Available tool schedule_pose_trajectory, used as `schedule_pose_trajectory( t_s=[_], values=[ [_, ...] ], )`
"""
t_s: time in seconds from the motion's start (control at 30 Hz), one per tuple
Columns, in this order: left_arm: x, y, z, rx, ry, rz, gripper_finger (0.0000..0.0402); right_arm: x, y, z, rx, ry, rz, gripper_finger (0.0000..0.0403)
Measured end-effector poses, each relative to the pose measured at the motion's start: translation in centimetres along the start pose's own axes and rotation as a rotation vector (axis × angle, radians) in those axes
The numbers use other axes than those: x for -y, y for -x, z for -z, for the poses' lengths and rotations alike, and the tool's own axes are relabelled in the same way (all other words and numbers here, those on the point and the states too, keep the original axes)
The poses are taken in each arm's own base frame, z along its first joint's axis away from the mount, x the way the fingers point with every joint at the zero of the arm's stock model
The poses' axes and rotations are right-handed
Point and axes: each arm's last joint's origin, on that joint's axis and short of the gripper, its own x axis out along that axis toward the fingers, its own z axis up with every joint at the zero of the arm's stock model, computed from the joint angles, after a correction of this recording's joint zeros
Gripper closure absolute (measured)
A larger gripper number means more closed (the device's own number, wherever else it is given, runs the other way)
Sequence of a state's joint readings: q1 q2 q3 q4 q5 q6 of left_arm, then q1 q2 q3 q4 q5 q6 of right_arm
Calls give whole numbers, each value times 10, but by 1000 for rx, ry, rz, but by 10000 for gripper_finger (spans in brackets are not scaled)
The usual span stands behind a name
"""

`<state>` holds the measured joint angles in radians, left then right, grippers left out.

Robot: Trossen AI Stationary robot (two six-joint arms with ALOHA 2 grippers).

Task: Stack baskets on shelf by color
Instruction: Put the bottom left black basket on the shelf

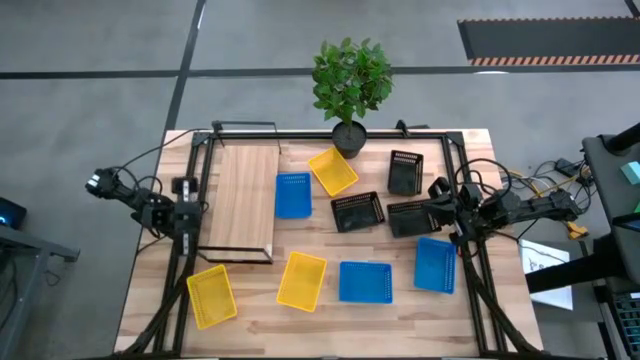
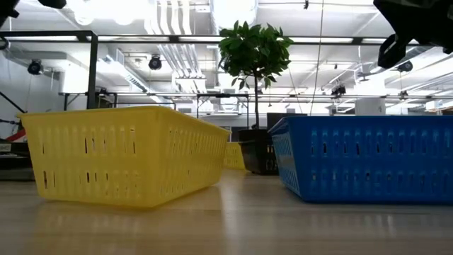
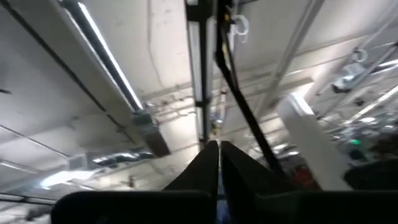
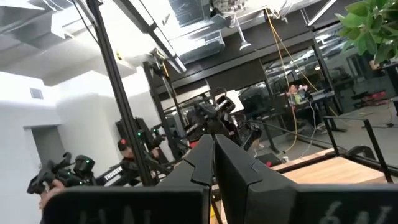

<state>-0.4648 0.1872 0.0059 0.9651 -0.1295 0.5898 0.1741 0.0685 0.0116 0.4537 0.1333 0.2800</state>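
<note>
Tabletop (image 1: 250,320) with scattered baskets (image 1: 365,281)

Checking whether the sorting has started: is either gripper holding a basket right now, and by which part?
Nothing is held. The left gripper and the right gripper are both shut on nothing, the left one raised at the table's side, the right one close beside the black baskets.

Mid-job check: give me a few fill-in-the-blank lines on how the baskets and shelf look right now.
1. The wooden shelf holds ____ baskets.
2. The basket touching the shelf's right edge is ____.
3. The basket nearest the potted plant is ____.
4. The three baskets beside the right gripper are ____.

Missing words: no; blue; yellow; black
</note>
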Motion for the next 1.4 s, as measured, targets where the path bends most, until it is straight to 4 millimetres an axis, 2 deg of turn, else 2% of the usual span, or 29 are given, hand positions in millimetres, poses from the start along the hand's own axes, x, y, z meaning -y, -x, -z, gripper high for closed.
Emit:
schedule_pose_trajectory(
  t_s=[0.07, 0.2, 0.37, 0.5, 1.0, 1.07, 1.17, 1.33, 1.4],
  values=[
    [-3, 0, -2, 4, -25, -50, 400, 0, 0, 0, 3, -5, 2, 394],
    [-4, 0, -1, -26, -64, -94, 400, 2, -2, -5, 82, 37, 114, 394],
    [-3, -1, 1, -54, -68, -102, 400, -1, -11, -9, 141, 101, 90, 394],
    [-3, -1, 1, -54, -68, -103, 400, -4, -24, -10, 120, 175, 50, 394],
    [-4, -1, -1, -31, -11, -118, 400, -16, -122, 5, -359, 446, 88, 394],
    [-5, -1, -1, -30, -10, -118, 400, -17, -131, 16, -473, 467, 82, 394],
    [-5, -1, -1, -30, -9, -118, 400, -21, -150, 17, -534, 469, 85, 394],
    [-5, 0, -2, -19, 40, -122, 400, -17, -166, 39, -790, 462, 129, 394],
    [-5, 0, -2, -18, 43, -122, 400, -18, -176, 40, -832, 457, 141, 394]
  ],
)
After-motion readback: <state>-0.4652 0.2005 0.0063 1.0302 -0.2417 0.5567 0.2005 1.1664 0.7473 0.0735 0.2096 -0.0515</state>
